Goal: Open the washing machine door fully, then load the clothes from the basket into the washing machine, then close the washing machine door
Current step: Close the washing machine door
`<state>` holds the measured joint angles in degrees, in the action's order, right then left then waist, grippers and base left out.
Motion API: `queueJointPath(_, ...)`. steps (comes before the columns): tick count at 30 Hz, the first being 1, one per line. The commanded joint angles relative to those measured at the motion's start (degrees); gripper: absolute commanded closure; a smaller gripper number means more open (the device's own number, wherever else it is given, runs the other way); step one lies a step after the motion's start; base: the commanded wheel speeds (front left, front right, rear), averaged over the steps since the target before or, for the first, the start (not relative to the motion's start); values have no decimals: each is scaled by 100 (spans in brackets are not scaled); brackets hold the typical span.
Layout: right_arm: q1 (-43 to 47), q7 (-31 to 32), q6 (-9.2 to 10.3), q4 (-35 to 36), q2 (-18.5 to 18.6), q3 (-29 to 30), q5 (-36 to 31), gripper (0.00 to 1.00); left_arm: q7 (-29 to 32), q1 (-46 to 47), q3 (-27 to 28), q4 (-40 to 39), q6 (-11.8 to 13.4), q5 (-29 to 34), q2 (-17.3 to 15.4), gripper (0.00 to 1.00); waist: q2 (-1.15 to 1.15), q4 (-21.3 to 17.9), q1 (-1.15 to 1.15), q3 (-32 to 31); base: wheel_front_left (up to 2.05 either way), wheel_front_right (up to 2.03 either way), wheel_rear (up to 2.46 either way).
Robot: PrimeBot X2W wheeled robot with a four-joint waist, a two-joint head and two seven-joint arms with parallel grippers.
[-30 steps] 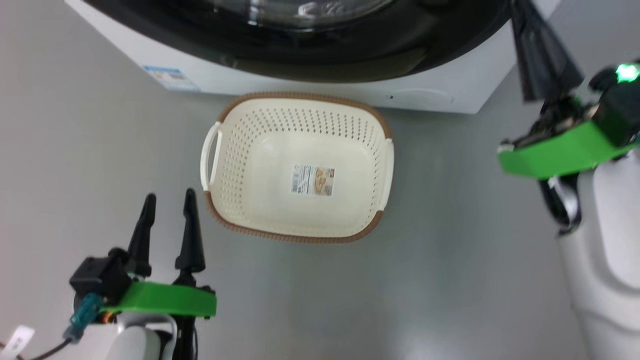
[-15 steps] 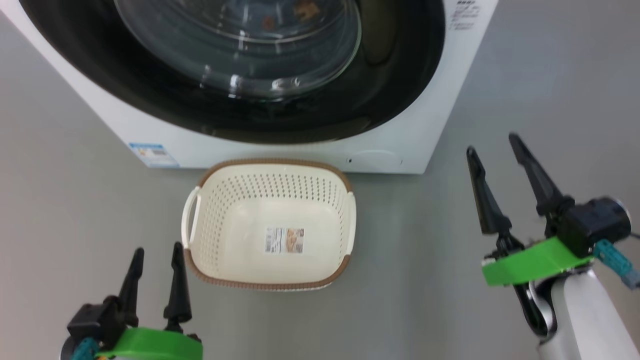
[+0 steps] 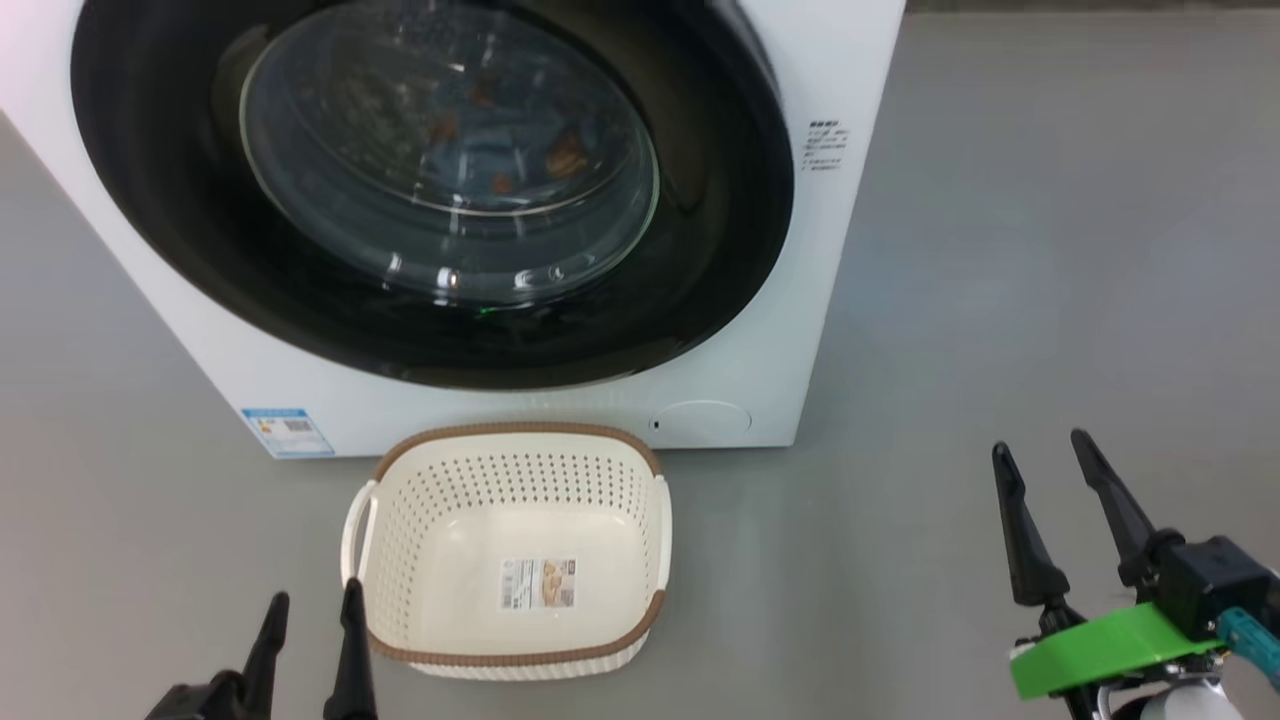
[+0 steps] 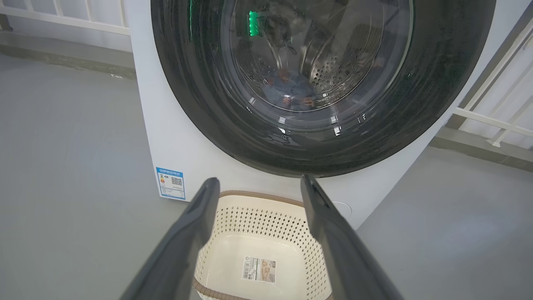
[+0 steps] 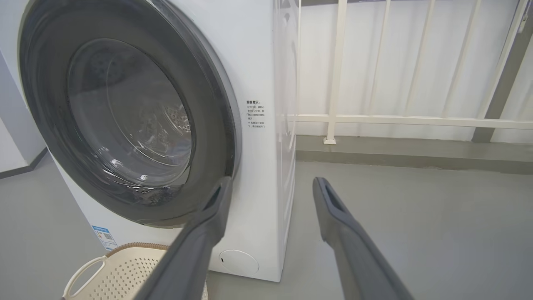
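1. Both end effectors are empty with fingers spread. The left end effector is at the lower left, just beside the basket. The right end effector is well apart on the right, over bare floor.
2. The door is shut, and in the right wrist view its black ring lies flush on the front of the washing machine.
3. The clothes are inside, behind the glass. They show as a bluish heap with orange-brown flecks, low in the drum.
4. The basket stands on the floor just in front of the machine, below the door. It holds nothing but its sticker.
5. Judging by this, loading and closing look done, and little seems left beyond pulling clear.
6. Handling, clothes: they are soft, light and limp. A pinch on a bunched fold should hold better than one on a flat edge, and loose ends could trail and catch at the opening.
7. Handling, door: it is stiff and hinged, with a glossy ring that is likely slippery. The glass bowl is no place to press. The best hold is the ring's outer edge on the side away from the hinge, but I cannot tell which side that is.
8. Handling, basket: it is light, rigid plastic, and the side handles or the rim offer the surest hold.
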<state>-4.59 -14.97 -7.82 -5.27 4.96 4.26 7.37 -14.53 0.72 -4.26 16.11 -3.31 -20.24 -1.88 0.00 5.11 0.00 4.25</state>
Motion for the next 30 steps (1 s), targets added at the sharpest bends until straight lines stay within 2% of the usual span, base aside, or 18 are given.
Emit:
queueJointPath(1,9,-3,33,118,-5,-127,-11,0,-47,14,203,-99,-47,35,-99,0,0,-128,0,-193,0,0,0)
queueJointPath(17,654,-3,33,-69,-156,106,-112,0,-47,-265,467,-245,85,314,-99,0,0,-166,0,-428,0,0,0)
queueJointPath(30,620,-3,33,-212,-186,93,-155,0,-47,-275,465,-287,120,314,-99,0,0,-86,0,-418,0,0,0)
